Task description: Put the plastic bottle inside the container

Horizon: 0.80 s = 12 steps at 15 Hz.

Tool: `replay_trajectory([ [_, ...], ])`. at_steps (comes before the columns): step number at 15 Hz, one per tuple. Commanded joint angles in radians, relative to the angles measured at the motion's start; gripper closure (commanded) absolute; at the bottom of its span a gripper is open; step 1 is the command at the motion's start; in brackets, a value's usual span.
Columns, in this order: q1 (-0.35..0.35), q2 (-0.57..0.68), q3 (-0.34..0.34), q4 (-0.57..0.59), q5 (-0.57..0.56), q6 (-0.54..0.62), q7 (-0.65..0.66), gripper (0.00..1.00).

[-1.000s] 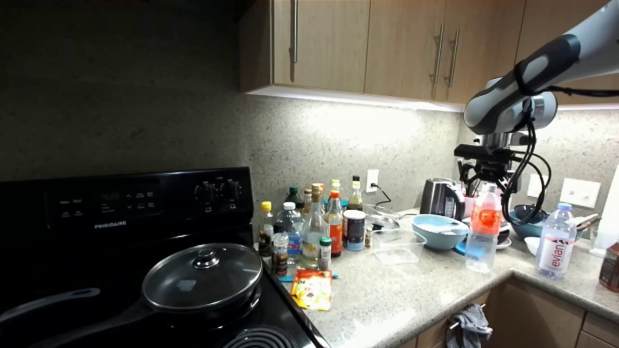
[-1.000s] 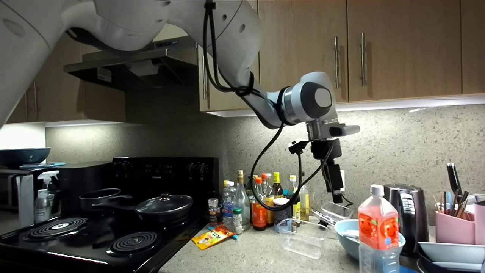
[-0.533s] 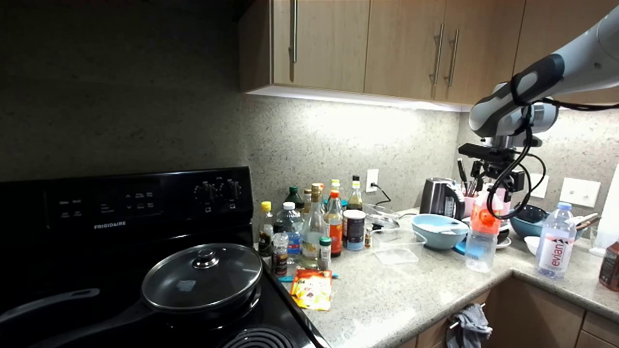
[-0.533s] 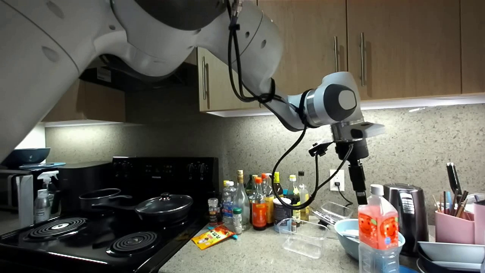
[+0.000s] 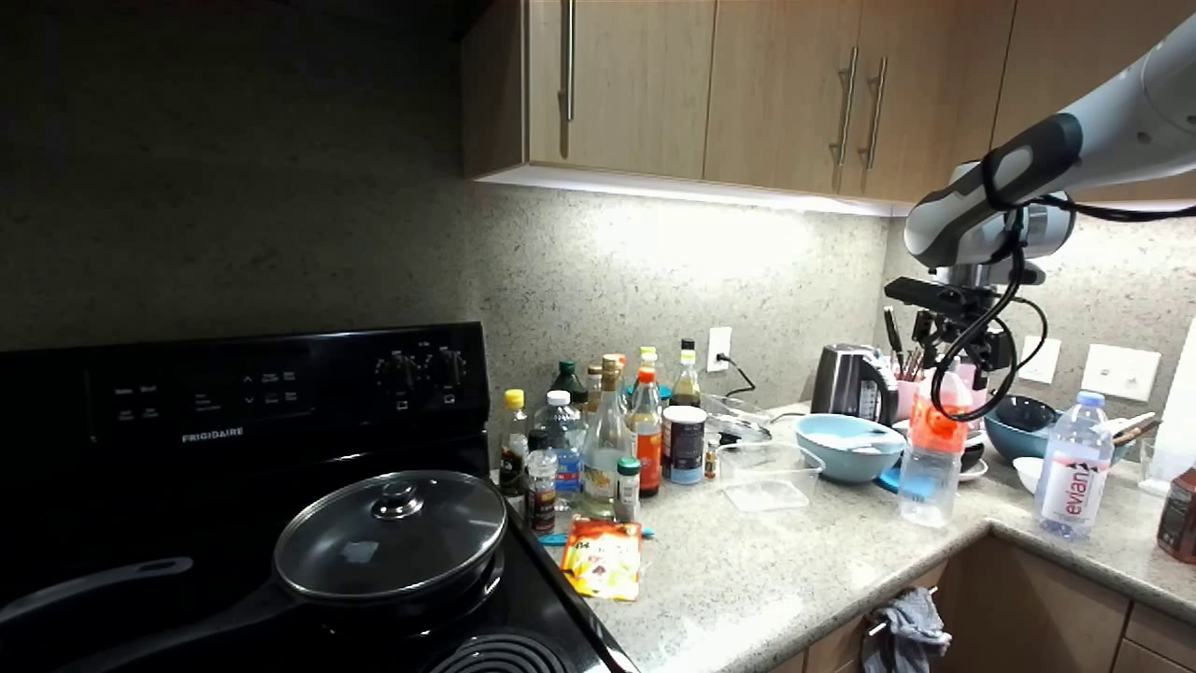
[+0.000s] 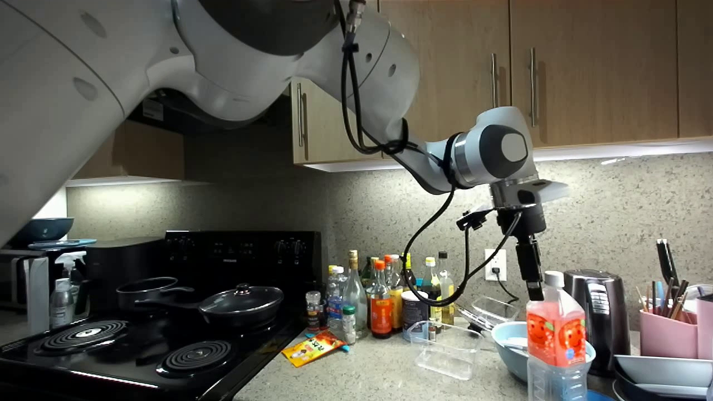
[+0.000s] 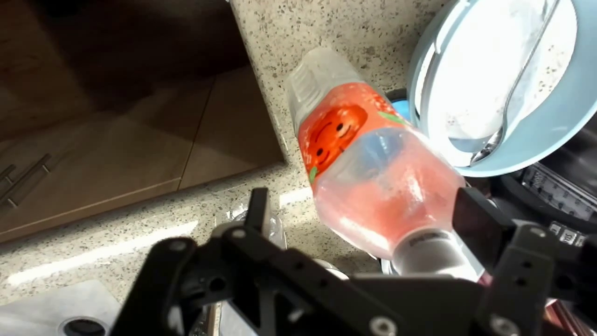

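"Plastic bottle (image 6: 557, 337): where found?"

"Upright on the surface (image 5: 766, 565), beside the light blue bowl (image 5: 848, 465). Fingers (image 7: 482, 223) stood wide apart, holding nothing."

"Risk noted?"

"Tipping, I judged: one finger lay much nearer the bottle, so off-centre closing could have shoved it over."

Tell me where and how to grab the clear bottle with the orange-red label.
Best by the narrow neck, just under the white cap, coming straight down from above. The bottle stands upright, its pinkish shoulder tapers to that neck, and its top rises above the light blue bowl close by, probably giving clearer access. The open gripper hangs near the cap.
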Motion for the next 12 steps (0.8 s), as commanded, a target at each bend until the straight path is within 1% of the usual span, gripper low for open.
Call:
replay_trajectory([
  [1,-0.060,0.019,0.070,0.029,0.069,-0.037,-0.128,0.00],
  [3,-0.091,0.023,0.114,0.029,0.130,-0.061,-0.233,0.00],
  [5,-0.098,0.027,0.126,0.030,0.150,-0.095,-0.309,0.00],
  [6,-0.081,0.027,0.108,0.031,0.127,-0.114,-0.293,0.00],
  [7,-0.066,0.023,0.092,0.013,0.122,-0.077,-0.254,0.00],
  [10,-0.066,0.028,0.092,0.020,0.122,-0.095,-0.264,0.00],
  [11,-0.056,0.025,0.081,0.008,0.108,-0.075,-0.245,0.00],
  [12,-0.051,0.027,0.072,0.009,0.101,-0.085,-0.230,0.00],
])
